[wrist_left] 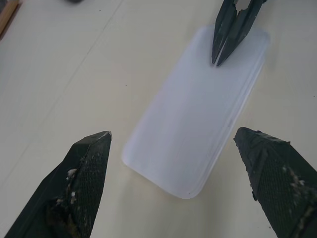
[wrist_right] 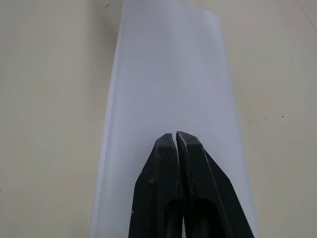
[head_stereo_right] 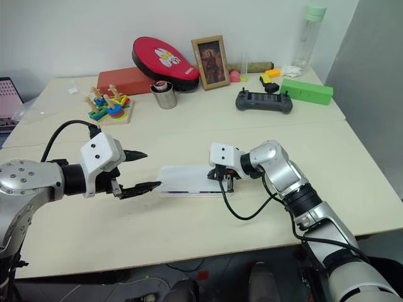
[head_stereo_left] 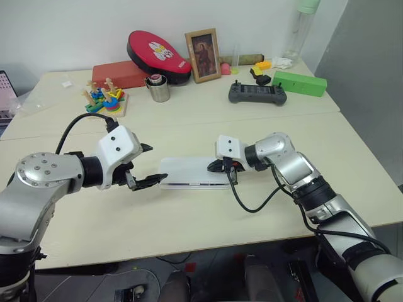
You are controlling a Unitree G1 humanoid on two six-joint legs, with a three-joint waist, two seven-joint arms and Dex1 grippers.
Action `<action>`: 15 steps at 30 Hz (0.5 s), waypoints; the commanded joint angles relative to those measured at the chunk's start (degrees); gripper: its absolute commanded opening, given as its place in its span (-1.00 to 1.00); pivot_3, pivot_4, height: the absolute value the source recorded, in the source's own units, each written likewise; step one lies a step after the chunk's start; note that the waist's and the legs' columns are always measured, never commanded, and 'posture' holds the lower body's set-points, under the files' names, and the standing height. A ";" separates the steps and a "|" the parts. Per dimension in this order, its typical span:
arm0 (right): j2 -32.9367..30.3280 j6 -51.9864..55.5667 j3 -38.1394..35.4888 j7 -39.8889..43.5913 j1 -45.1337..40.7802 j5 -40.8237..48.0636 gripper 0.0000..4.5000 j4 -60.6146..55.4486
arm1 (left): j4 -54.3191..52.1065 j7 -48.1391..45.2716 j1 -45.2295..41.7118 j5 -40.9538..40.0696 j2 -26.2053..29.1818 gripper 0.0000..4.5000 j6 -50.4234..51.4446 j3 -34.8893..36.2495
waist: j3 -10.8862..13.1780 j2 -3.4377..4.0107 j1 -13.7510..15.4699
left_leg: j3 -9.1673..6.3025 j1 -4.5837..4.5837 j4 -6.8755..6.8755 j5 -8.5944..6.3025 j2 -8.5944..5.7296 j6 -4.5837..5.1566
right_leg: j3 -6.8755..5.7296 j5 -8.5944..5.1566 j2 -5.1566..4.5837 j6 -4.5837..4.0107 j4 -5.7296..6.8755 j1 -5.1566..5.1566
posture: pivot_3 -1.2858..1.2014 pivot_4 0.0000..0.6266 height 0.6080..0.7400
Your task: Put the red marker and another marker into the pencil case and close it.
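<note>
The pencil case [head_stereo_left: 192, 173], a flat white rounded-corner box, lies not quite closed lengthwise left to right on the table's near middle.

- The pencil case [head_stereo_left: 192, 173] at centre is smooth white plastic with a soft satin sheen, slightly translucent along its edges.
- The table [head_stereo_left: 189, 220] has a pale cream top, matt and smooth, with a few tiny dark specks.
- The left end effector [wrist_left: 173, 163] has black fingers [wrist_left: 84, 183] with a fine cross-hatched grip texture, scuffed and flecked with pale residue.
- The right end effector [wrist_right: 177, 136] has smooth, dull black plastic fingers.
- Far left, the stacking toy [head_stereo_left: 104, 99] looks like painted wood on a bare wooden base.
- Beside it, the cup [head_stereo_left: 158, 88] is shiny metal.
- Far centre, the picture frame [head_stereo_left: 203, 55] looks like wood with a glossy front.
- Far right, the green box [head_stereo_left: 300, 82] looks matt.
</note>
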 commanded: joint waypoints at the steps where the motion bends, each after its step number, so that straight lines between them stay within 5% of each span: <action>1: 2.01 -0.19 0.72 -2.75 0.38 -1.21 -0.96 1.84 | -1.63 1.13 1.13 -0.51 -0.16 0.89 0.29 1.26 | 0.00 0.00 0.02 | 0.00 0.01 0.00 0.00 0.00 0.00 | 0.00 0.00 0.00 0.00 0.00 0.00 | 0.03 -0.52 1.00; 15: 2.64 -0.05 -0.19 -4.99 1.60 -1.73 -0.96 3.74 | -0.83 1.74 -0.10 -0.36 -0.07 0.89 0.01 0.42 | -0.05 -0.06 0.21 | 0.00 0.11 0.03 0.03 0.01 0.03 | 0.00 0.05 0.01 -0.04 0.03 0.12 | 0.03 -0.52 1.00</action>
